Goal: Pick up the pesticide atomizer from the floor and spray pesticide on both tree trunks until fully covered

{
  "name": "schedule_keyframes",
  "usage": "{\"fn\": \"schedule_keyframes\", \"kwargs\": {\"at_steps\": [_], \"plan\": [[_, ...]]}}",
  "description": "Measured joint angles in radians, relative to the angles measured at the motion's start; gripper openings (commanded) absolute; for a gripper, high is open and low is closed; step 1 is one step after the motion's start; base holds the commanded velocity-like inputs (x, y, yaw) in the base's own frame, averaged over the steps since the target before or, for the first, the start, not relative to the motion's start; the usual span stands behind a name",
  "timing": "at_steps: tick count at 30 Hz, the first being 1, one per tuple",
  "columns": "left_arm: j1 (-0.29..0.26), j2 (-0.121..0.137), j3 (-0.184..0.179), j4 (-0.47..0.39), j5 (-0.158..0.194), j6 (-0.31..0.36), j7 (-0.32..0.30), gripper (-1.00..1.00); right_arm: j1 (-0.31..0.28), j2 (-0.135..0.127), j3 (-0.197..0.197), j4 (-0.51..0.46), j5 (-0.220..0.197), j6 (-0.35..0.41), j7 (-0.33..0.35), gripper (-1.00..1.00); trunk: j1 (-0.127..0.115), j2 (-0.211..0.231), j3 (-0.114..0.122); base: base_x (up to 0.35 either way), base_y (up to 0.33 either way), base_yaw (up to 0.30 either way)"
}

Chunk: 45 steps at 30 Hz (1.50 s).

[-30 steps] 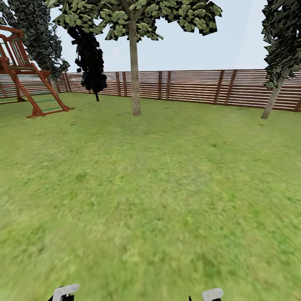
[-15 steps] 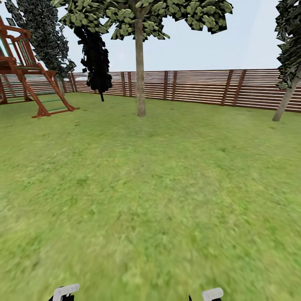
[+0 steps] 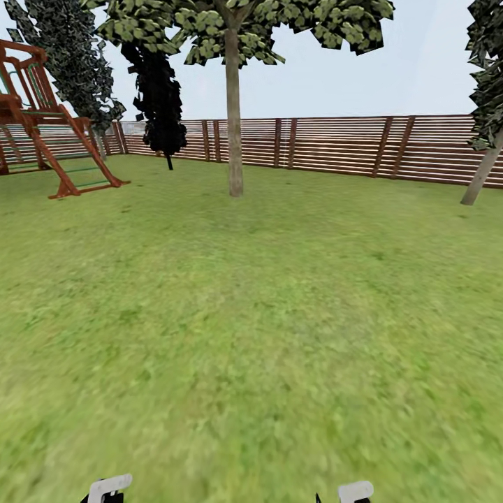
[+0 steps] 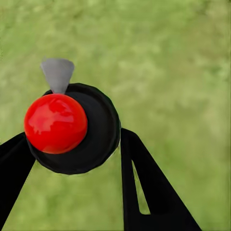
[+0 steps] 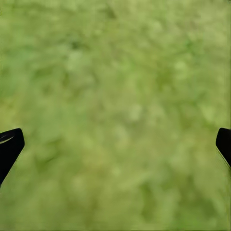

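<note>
In the left wrist view the pesticide atomizer (image 4: 72, 130), a black round body with a red ball top and a grey nozzle, sits between the two black fingers of my left gripper (image 4: 72, 144), which is shut on it over grass. My right gripper (image 5: 115, 144) is open, its fingertips wide apart above bare lawn. Straight ahead in the head view stands a tree with a straight grey-brown trunk (image 3: 234, 119) and a leafy crown. A second, leaning trunk (image 3: 482, 178) rises at the far right by the fence.
A brown slatted fence (image 3: 335, 143) closes the lawn (image 3: 251, 314) at the back. A red-brown wooden play frame (image 3: 49, 119) stands at the far left. Dark column-shaped trees (image 3: 157, 98) grow near the fence, left of the middle tree.
The whole head view has shifted: the trees, fence and play frame sit slightly further right and nearer than a second ago, so the camera moved. Both arms keep their pose.
</note>
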Motion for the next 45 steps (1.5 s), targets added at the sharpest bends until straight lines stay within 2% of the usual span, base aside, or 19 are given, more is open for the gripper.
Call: {"fn": "schedule_keyframes", "kwargs": {"at_steps": [6,45], "plan": [[0.000,0.000,0.000,0.000,0.000,0.001,0.000,-1.00,0.000,0.000,0.000,0.000,0.000,0.000,0.000,1.00,0.000,0.000,0.000,0.340,0.000,0.133],[0.000,-0.001,0.000,0.000,0.000,0.000,0.000,-1.00,0.000,0.000,0.002,0.000,0.000,0.000,0.000,1.00,0.000,0.000,0.000,0.340,0.000,0.001]]}}
